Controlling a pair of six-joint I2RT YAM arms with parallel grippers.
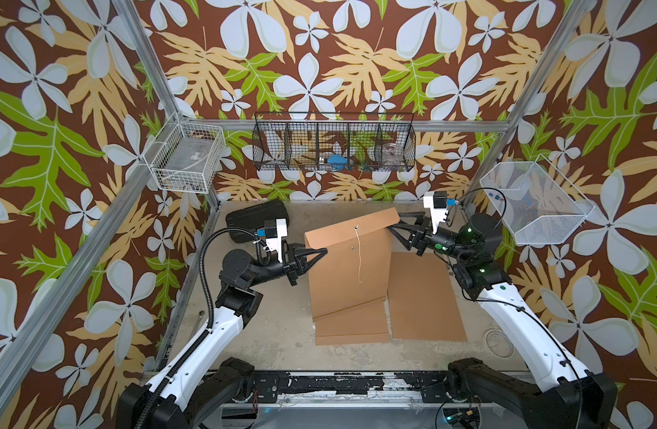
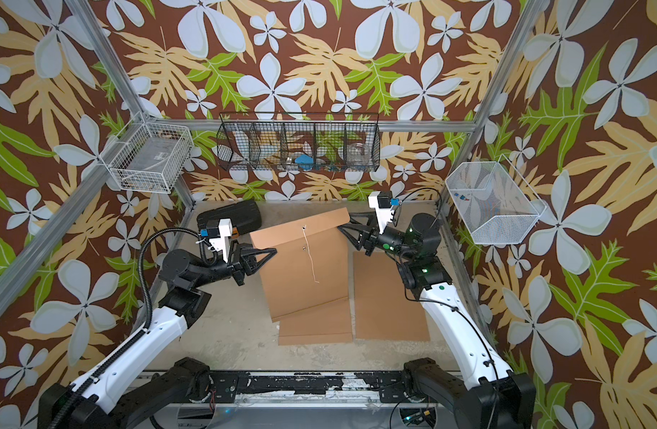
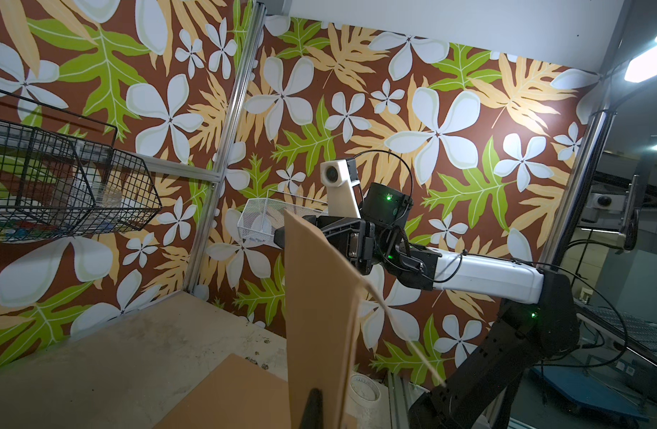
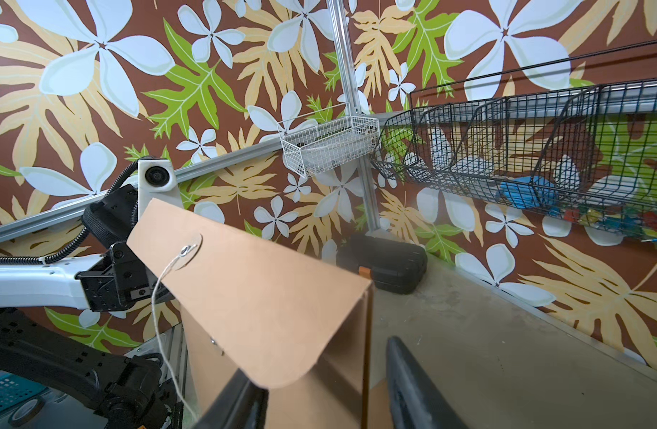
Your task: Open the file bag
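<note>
**Upright file bag (image 1: 347, 275) between two grippers**

Clamps the left gripper (image 1: 324, 251) shut on the kraft file bag's left edge, just under the flap (image 1: 353, 228). Straddles the upper right corner with the right gripper (image 1: 393, 224), jaws about half apart, perhaps touching the flap. Shows the flap folded down, string (image 1: 358, 256) dangling loose, bag's lower end over a second bag (image 1: 353, 330) flat on the table (image 1: 252, 319), a third bag (image 1: 425, 301) beside.

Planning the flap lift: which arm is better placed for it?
Likely right: the right gripper, open, straddles the flap corner; the left gripper is shut on the file bag edge, steadying it.
</note>
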